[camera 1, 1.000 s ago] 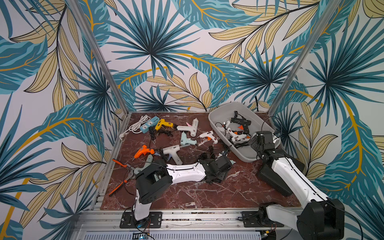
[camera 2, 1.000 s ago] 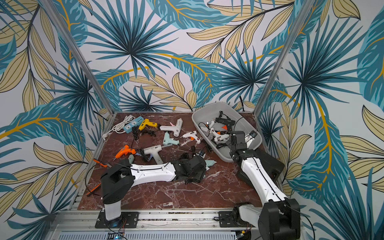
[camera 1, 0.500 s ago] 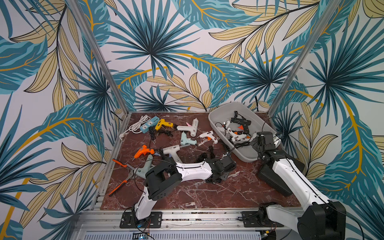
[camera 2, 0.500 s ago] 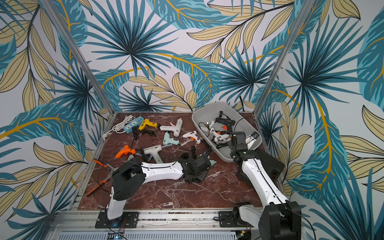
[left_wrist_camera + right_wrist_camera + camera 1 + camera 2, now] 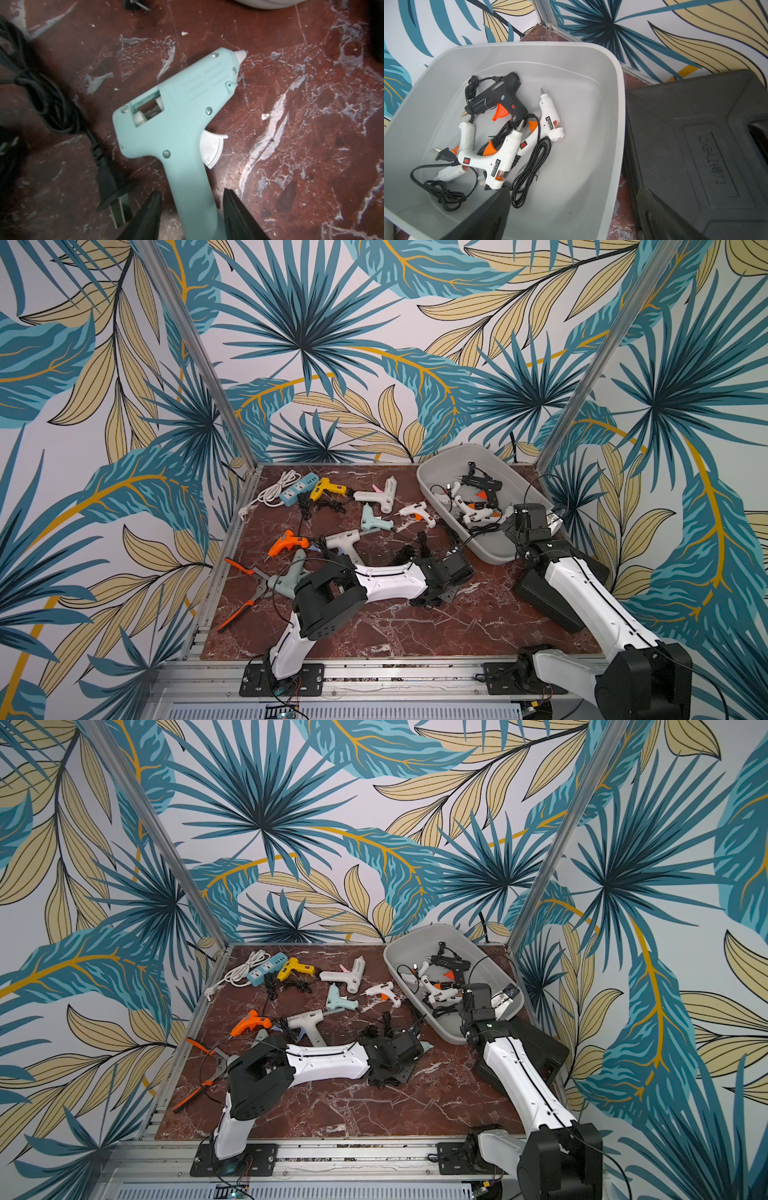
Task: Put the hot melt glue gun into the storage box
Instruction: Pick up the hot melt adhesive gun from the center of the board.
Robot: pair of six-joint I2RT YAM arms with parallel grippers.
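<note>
A mint green hot melt glue gun (image 5: pixel 176 116) lies flat on the red marble table, its white nozzle tip showing past my left wrist in a top view (image 5: pixel 426 1047). My left gripper (image 5: pixel 192 199) straddles its handle, with a narrow gap showing at each fingertip. The storage box (image 5: pixel 428 485), a light grey tub, stands at the back right and holds several glue guns (image 5: pixel 496 160). Over its near end hangs my right gripper (image 5: pixel 571 218) (image 5: pixel 528 518), open with nothing between its fingers (image 5: pixel 488 218).
Several more glue guns lie at the back and left: orange (image 5: pixel 286 542), yellow (image 5: pixel 326 488), white (image 5: pixel 378 497). A power strip (image 5: pixel 297 487) and orange-handled shears (image 5: pixel 245 597) are at the left. A black case (image 5: pixel 552 597) sits beside the tub. A black cord and plug (image 5: pixel 108 187) lie beside the mint gun.
My left jaws have narrowed round the mint gun's handle, and the left arm's elbow has shifted right and forward. The right arm has hardly moved.
</note>
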